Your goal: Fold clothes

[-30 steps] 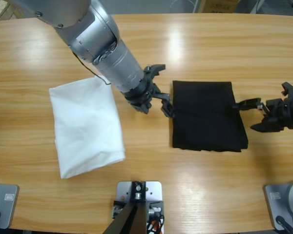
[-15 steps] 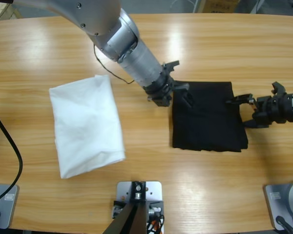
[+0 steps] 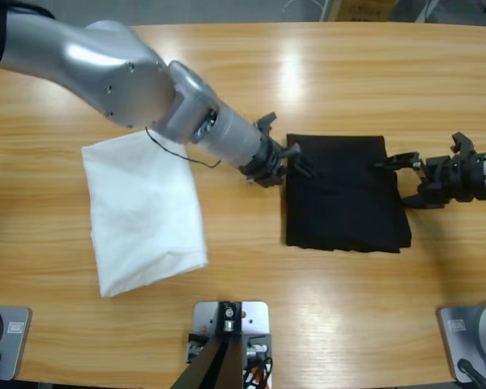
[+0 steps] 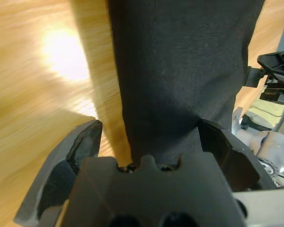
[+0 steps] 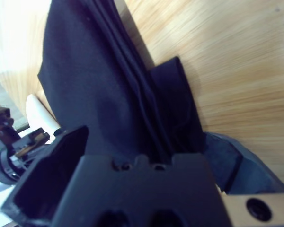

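Observation:
The clothes, a black shirt (image 3: 344, 190), lie folded into a rectangle right of the table's middle. My left gripper (image 3: 282, 157) is at the shirt's left edge, and in the left wrist view the black shirt (image 4: 180, 71) runs between the wide-apart jaws of my left gripper (image 4: 151, 137). My right gripper (image 3: 407, 174) sits at the shirt's right edge. Seen from the right wrist, my right gripper (image 5: 146, 151) stands open too, with bunched folds of the black shirt (image 5: 99, 85) between its jaws. Collar, buttons and lettering are hidden by the fold.
A white folded garment (image 3: 142, 211) lies on the wooden table (image 3: 324, 73) left of the shirt, partly under the left arm's elbow. The other arm's gripper shows at the far edge of each wrist view.
The left arm has lowered and flattened, and its gripper has shifted right onto the shirt's left edge. The right gripper has moved slightly left at the shirt's right edge.

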Robot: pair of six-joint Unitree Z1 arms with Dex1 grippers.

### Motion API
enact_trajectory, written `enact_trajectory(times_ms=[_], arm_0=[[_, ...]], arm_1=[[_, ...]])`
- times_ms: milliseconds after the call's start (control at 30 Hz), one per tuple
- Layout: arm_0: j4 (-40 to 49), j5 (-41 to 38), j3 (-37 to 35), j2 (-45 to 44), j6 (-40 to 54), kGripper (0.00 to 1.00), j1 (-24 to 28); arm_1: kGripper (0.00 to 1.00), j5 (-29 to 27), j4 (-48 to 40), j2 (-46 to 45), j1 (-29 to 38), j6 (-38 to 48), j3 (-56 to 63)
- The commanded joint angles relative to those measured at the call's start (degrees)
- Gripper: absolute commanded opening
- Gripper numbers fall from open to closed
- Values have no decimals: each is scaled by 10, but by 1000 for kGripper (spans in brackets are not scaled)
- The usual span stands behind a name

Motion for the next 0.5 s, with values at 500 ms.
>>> enact_trajectory(times_ms=[500], arm_0=[[-112, 41, 29, 36, -36, 595, -60]], arm_1=[[1000, 4, -2, 25, -13, 11, 27]])
